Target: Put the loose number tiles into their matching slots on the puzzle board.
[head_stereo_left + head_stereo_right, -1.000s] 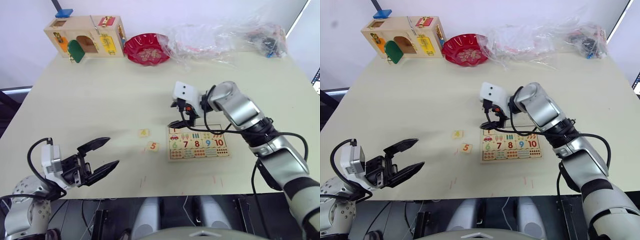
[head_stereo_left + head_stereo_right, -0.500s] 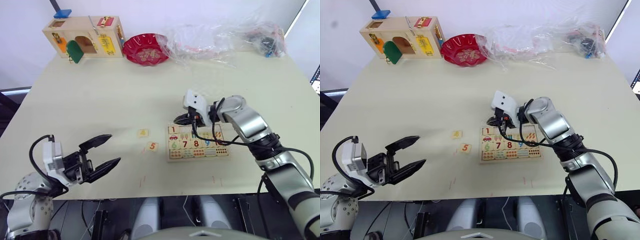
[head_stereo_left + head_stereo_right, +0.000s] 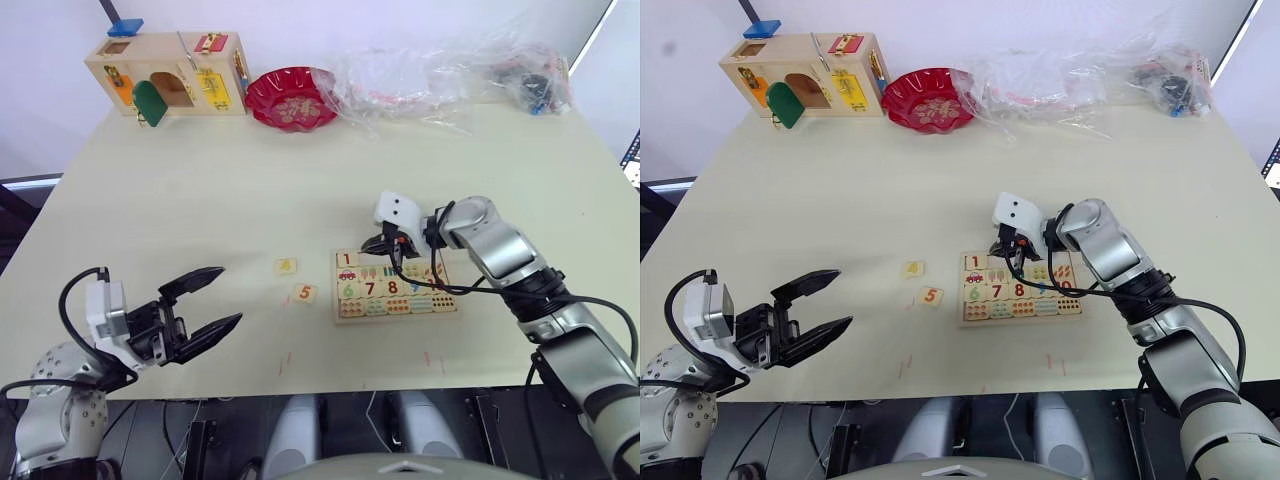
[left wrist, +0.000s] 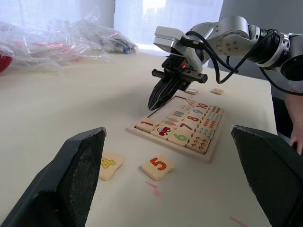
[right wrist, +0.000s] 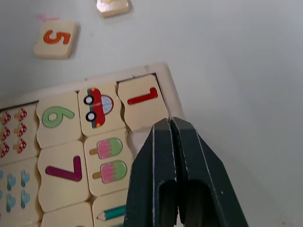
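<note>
Right now, from the left eye view, your right tool (image 3: 385,246) sits at the top edge of the puzzle board (image 3: 398,308), just beside the 1 tile (image 3: 347,259), which already lies in the corner slot. Two loose tiles rest on the counter (image 3: 200,190) to the robot's left of the board: the 4 tile (image 3: 287,266) and the 5 tile (image 3: 306,293), near each other but apart. Your left tool (image 3: 197,310) hovers low over the near edge of the counter, well away from them, fingers spread wide and carrying nothing.

Next, the left wrist view shows the right tool (image 4: 163,94) pointing down at the board's top row, fingers drawn to a closed tip. Two more small tiles lie on the counter beyond the board (image 4: 191,91); their digits are too small to read.

Finally, in the right wrist view the right tool's fingers (image 5: 160,175) are pressed together with nothing between them, the tip over the slot next to the 1 tile (image 5: 140,101), which looks empty. The 5 tile (image 5: 56,39) lies clear of the board.

Watch the closed tip: if you drag it sideways while it is this low, it could catch the 1 tile's edge and lift it out, or nudge the board across the counter. Also, the 4 and 5 sit close enough that a wide grab may bump the neighbour.
</note>
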Controlling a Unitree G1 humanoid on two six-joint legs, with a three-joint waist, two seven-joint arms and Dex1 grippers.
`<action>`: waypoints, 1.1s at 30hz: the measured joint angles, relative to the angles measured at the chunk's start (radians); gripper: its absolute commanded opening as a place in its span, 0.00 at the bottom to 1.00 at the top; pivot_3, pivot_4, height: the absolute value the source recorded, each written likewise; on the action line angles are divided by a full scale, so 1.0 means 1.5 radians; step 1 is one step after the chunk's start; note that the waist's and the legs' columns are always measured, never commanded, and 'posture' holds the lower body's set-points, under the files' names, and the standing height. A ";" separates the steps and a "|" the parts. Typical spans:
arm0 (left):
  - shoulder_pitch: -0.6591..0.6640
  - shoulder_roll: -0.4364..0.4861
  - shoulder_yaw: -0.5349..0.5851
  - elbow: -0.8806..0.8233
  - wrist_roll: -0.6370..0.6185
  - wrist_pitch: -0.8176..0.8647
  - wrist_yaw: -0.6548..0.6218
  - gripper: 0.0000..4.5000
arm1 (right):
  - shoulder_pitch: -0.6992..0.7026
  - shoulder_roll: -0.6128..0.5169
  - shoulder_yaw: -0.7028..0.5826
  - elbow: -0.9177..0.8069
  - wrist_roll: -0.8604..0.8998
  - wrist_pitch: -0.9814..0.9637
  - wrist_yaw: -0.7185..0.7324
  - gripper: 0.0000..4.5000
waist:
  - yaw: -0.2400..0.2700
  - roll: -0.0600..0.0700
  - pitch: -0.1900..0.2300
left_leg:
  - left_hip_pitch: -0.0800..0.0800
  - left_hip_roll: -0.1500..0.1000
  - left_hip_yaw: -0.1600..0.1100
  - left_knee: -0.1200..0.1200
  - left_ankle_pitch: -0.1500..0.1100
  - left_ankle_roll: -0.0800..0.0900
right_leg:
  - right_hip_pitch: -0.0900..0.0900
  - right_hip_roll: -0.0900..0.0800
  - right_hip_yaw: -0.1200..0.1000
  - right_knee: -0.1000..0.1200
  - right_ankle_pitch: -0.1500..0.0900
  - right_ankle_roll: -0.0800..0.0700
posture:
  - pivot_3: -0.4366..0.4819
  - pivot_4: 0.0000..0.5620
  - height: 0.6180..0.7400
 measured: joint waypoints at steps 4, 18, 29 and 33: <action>-0.001 0.000 0.000 0.000 0.000 0.000 0.000 1.00 | 0.000 0.001 0.010 0.001 -0.005 -0.001 0.002 0.00 | 0.000 0.000 0.000 | 0.000 0.000 0.000 0.000 0.000 0.000 | 0.000 0.000 0.000 0.000 0.000 0.000 | 0.48 0.27 1.00; -0.003 0.000 0.000 0.000 0.000 0.000 -0.003 1.00 | -0.001 0.014 0.011 0.018 -0.022 -0.006 0.004 0.00 | 0.000 0.000 0.000 | 0.000 0.000 0.000 0.000 0.000 0.000 | 0.000 0.000 0.000 0.000 0.000 0.000 | 0.48 0.27 1.00; 0.004 0.000 0.000 0.000 0.000 0.000 -0.002 1.00 | -0.001 0.021 0.012 0.020 -0.027 -0.012 0.012 0.00 | 0.000 0.000 0.000 | 0.000 0.000 0.000 0.000 0.000 0.000 | 0.000 0.000 0.000 0.000 0.000 0.000 | 0.48 0.27 1.00; 0.005 0.000 0.000 0.000 0.000 0.000 0.000 1.00 | -0.001 0.022 0.012 0.020 -0.028 -0.012 0.017 0.00 | 0.000 0.000 0.000 | 0.000 0.000 0.000 0.000 0.000 0.000 | 0.000 0.000 0.000 0.000 0.000 0.000 | 0.48 0.27 1.00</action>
